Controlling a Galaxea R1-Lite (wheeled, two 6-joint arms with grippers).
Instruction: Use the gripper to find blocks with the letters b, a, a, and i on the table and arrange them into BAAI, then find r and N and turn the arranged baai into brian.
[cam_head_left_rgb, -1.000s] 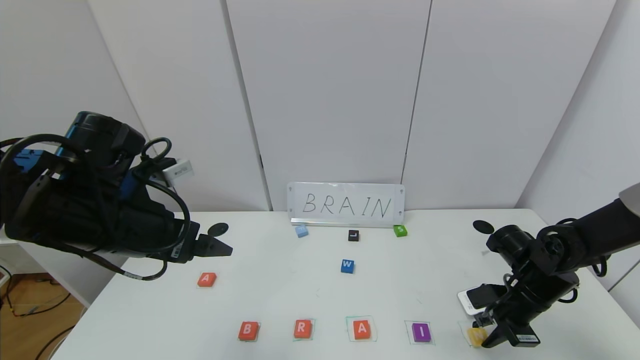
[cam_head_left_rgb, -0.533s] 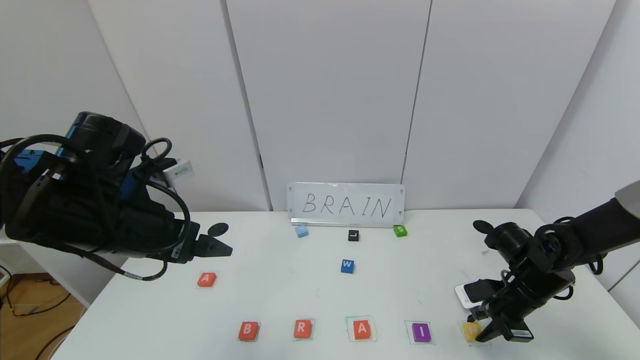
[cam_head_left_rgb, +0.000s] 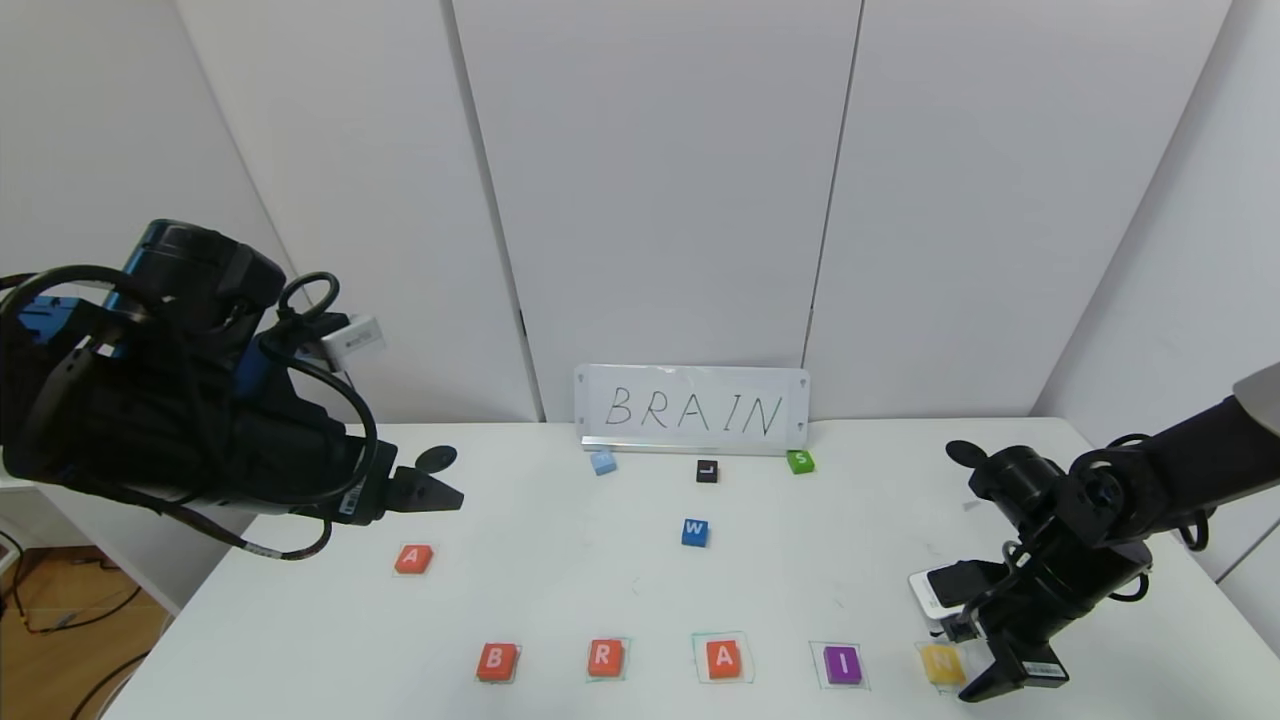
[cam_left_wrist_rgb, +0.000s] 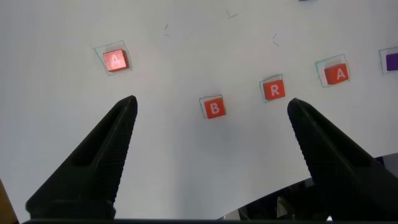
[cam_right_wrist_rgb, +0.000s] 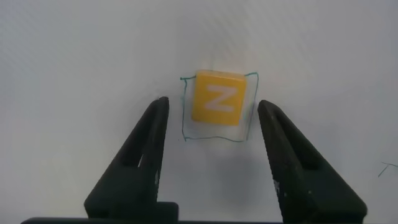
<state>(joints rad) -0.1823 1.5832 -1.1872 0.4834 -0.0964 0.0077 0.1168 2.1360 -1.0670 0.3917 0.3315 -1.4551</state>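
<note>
On the table (cam_head_left_rgb: 560, 590), a front row reads orange-red B (cam_head_left_rgb: 497, 661), r (cam_head_left_rgb: 606, 657), orange-red A (cam_head_left_rgb: 724, 657), purple I (cam_head_left_rgb: 843, 664) and yellow N (cam_head_left_rgb: 942, 663), each in a green drawn square. A second A (cam_head_left_rgb: 413, 558) lies apart at the left. My right gripper (cam_head_left_rgb: 978, 678) is open and empty, right over N. In the right wrist view N (cam_right_wrist_rgb: 217, 98) lies flat between the open fingertips (cam_right_wrist_rgb: 213, 104). My left gripper (cam_head_left_rgb: 440, 492) hovers open at the left. Its wrist view shows the gripper (cam_left_wrist_rgb: 211, 104) above B (cam_left_wrist_rgb: 214, 107) and r (cam_left_wrist_rgb: 273, 89).
A white sign reading BRAIN (cam_head_left_rgb: 692, 410) stands at the back. In front of it lie a light blue block (cam_head_left_rgb: 602, 461), a black L block (cam_head_left_rgb: 707, 470), a green S block (cam_head_left_rgb: 800, 461) and a blue W block (cam_head_left_rgb: 696, 532). The table's front edge is just below the row.
My right gripper has let go of N; N now lies flat and uncovered in its square. The left arm has hardly moved.
</note>
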